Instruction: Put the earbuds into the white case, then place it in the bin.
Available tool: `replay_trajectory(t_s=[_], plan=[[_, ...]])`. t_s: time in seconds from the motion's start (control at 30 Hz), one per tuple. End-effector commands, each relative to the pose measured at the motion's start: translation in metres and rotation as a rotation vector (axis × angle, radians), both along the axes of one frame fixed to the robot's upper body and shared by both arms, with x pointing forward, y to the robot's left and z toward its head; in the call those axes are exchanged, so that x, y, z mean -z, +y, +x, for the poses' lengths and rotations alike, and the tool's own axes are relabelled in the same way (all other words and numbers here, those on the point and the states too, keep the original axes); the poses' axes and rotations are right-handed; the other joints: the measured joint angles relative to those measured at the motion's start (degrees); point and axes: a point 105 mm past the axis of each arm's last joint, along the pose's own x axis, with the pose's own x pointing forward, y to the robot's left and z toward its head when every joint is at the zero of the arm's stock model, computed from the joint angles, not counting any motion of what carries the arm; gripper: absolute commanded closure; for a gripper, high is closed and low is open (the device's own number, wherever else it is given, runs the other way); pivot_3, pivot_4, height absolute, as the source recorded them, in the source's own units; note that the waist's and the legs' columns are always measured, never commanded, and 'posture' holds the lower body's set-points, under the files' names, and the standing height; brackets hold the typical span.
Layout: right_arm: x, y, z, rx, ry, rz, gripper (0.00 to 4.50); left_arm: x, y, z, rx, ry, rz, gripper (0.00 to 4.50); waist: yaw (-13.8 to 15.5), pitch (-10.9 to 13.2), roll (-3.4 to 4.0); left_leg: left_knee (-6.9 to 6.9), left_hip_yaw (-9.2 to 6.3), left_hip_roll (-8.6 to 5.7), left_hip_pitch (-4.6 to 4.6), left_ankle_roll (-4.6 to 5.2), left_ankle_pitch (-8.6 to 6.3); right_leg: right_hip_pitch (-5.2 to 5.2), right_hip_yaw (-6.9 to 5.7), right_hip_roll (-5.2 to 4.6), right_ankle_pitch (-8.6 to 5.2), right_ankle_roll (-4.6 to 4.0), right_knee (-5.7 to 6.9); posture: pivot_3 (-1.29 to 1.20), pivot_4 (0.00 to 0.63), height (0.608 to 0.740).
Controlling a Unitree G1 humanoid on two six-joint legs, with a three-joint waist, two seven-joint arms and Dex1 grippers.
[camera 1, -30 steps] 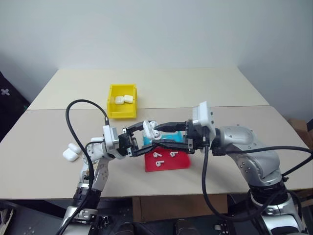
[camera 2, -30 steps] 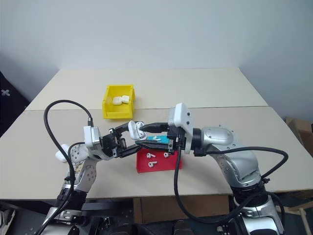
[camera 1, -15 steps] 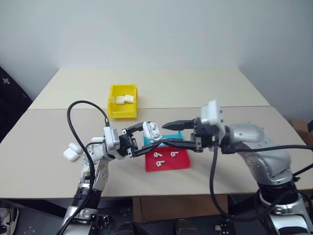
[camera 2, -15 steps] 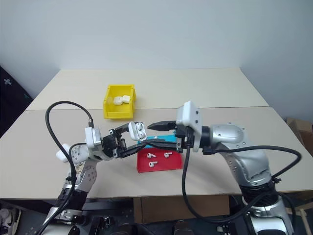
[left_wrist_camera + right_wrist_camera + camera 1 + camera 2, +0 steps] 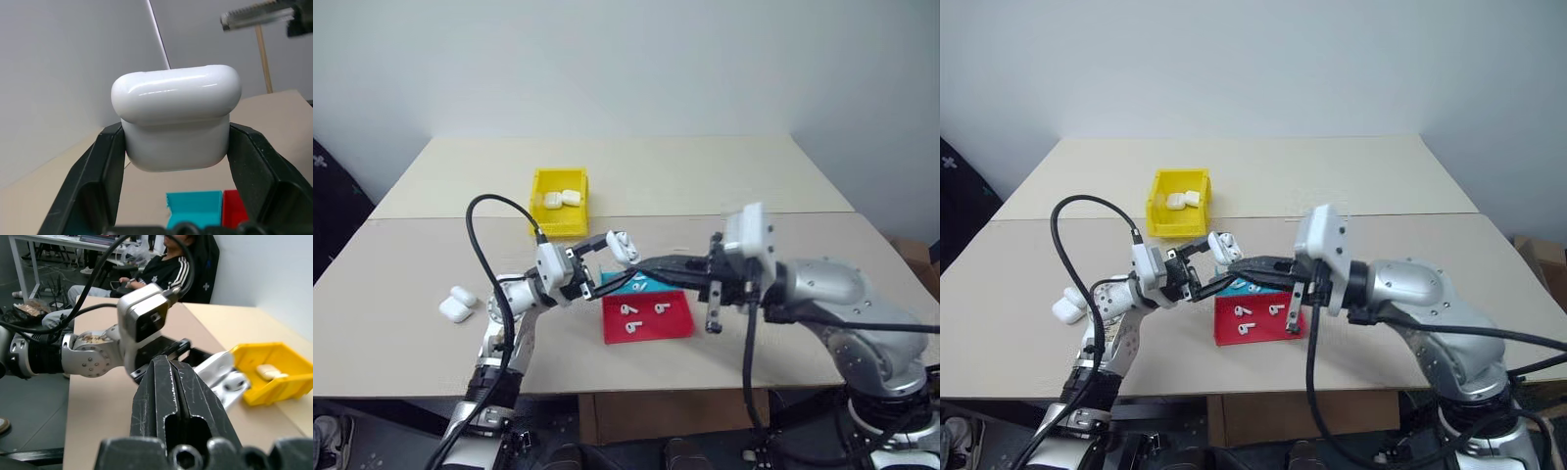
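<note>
White case [image 5: 176,117] is clamped between my left fingers [image 5: 93,196], held up in the air over the table [image 5: 783,196], above the red-and-blue tray [image 5: 680,328]. In the right wrist view the lid is open, with the earbuds showing in the case.

Left gripper [image 5: 607,257]: closed on the case, pads on its two short sides. Right gripper [image 5: 1246,264]: fingers pressed together, nothing between them, tip just beside the case.

Risks from here, my read:
- Glossy rounded shell, narrow pad contact. Any push from my right tip against the lid could rotate or squirt the case out of the left grip. It would drop onto the tray or the table.
- If the lid isn't shut first, carrying it to the bin [image 5: 558,206] could spill the earbuds inside. I can't confirm they are fully seated.
- Loose earbuds [image 5: 631,313] lie on the tray right under the case. A drop there scatters them.
- Bin holds two cases already [image 5: 562,199]; releasing too high may bounce mine off them and over the wall.
- Left cable [image 5: 484,255] loops near the arm and could snag while I reach for the bin.
</note>
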Motion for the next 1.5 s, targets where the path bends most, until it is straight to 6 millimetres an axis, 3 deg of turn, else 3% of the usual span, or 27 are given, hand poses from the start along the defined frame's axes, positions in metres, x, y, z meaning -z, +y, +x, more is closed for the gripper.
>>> replay_trajectory(t_s=[0.03, 0.67, 1.5], plan=[[-0.004, 0.009, -0.007, 0.002, -0.046, 0.001, 4.46, -0.008, -0.004, 0.0, 0.003, -0.029, -0.01, 1.67, -0.06, 0.0, 0.0, 0.0, 0.0, 0.0, 0.0, 0.0, 0.0, 0.0, 0.0, 0.0, 0.0, 0.0, 0.0, 0.0, 0.15, 0.74], [0.01, 0.02, 0.018, 0.173, -0.113, -0.033, 4.46, -0.006, -0.005, -0.007, 0.028, -0.026, -0.024, 1.67, 0.0, 0.0, 0.0, 0.0, 0.0, 0.0, 0.0, 0.0, 0.0, 0.0, 0.0, 0.0, 0.0, 0.0, -0.01, 0.0, 0.15, 0.74], [-0.007, 0.003, 0.025, 0.232, -0.155, -0.012, 4.46, 0.001, -0.005, -0.01, 0.04, -0.018, -0.01, 1.67, -0.03, 0.0, 0.0, 0.0, 0.0, 0.0, 0.0, 0.0, 0.0, 0.0, -0.01, 0.0, 0.0, 0.0, -0.01, 0.0, 0.15, 0.74]])
